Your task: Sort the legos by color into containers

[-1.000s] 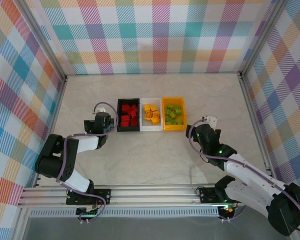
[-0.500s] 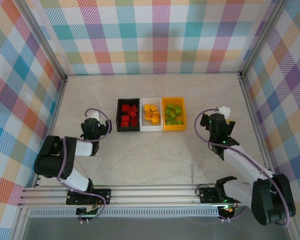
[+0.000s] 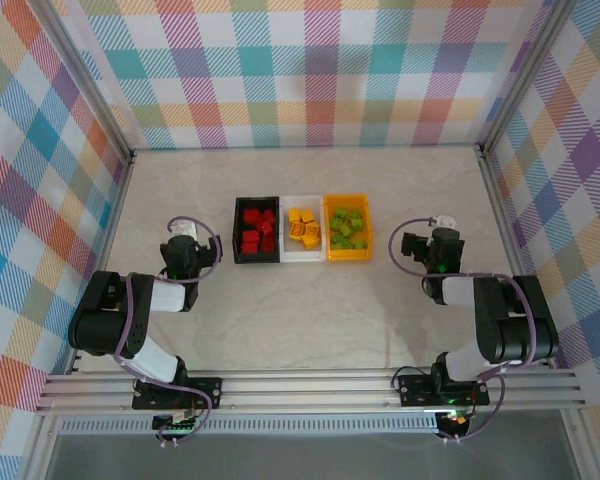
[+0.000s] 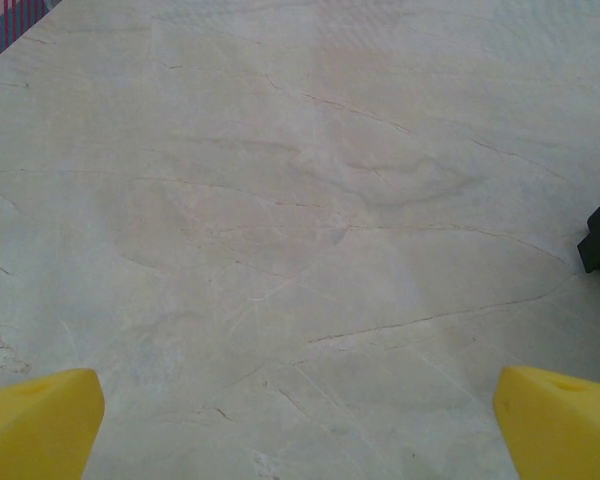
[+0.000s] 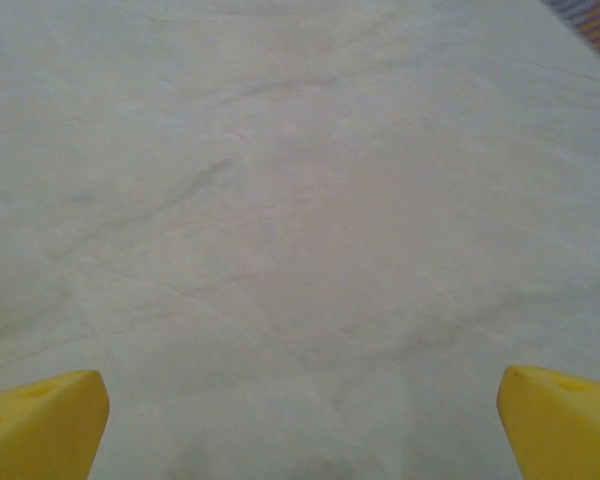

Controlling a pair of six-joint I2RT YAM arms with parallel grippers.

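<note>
Both arms had pulled back from the containers (image 3: 302, 254), where the legos (image 3: 302, 229) lay sorted by colour. The left end effector (image 4: 298, 425) and the right end effector (image 5: 300, 425), fingers apart and empty, probably needed only to stay clear of them.

Between my left gripper (image 4: 300, 430) and right gripper (image 5: 300, 425) sit three bins: black bin (image 3: 238, 232), white bin (image 3: 301, 256), orange bin (image 3: 348, 256). Roughly six red legos (image 3: 252, 238), five yellow legos (image 3: 302, 228), seven green legos (image 3: 348, 228); the heaps blur exact counts.
</note>
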